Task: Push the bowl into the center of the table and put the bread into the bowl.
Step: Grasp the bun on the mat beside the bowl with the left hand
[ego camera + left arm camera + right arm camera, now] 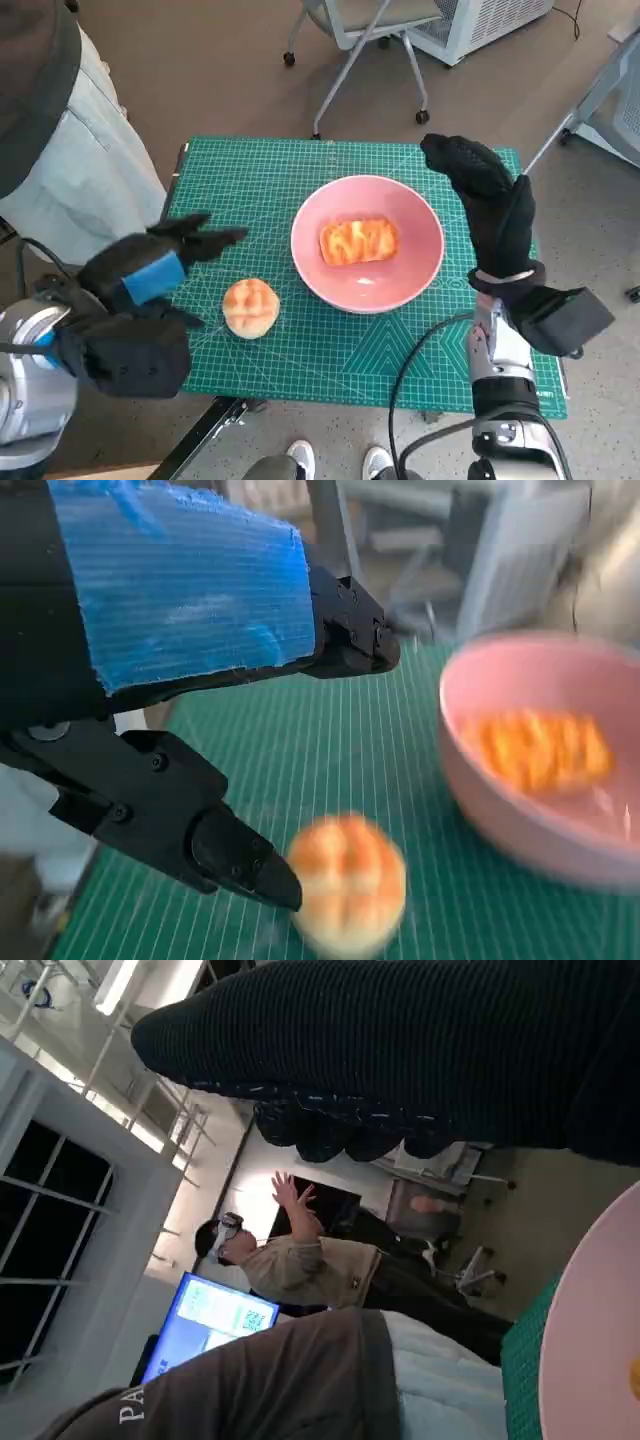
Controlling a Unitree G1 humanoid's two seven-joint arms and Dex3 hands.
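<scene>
Resting near the front edge of the green gridded cutting mat, a round, glossy bread roll was seen just beside the smooth pink bowl, apart from it. A flat toasted bread slice lay inside the bowl, near the mat's middle. The left hand was held open above the left edge, grasping nothing. The gloved right hand was raised, fingers together, by the bowl's right rim.

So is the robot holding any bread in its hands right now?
No, nothing is held. The left hand hovers open near the round bread, and the right hand is open beside the pink bowl.
</scene>
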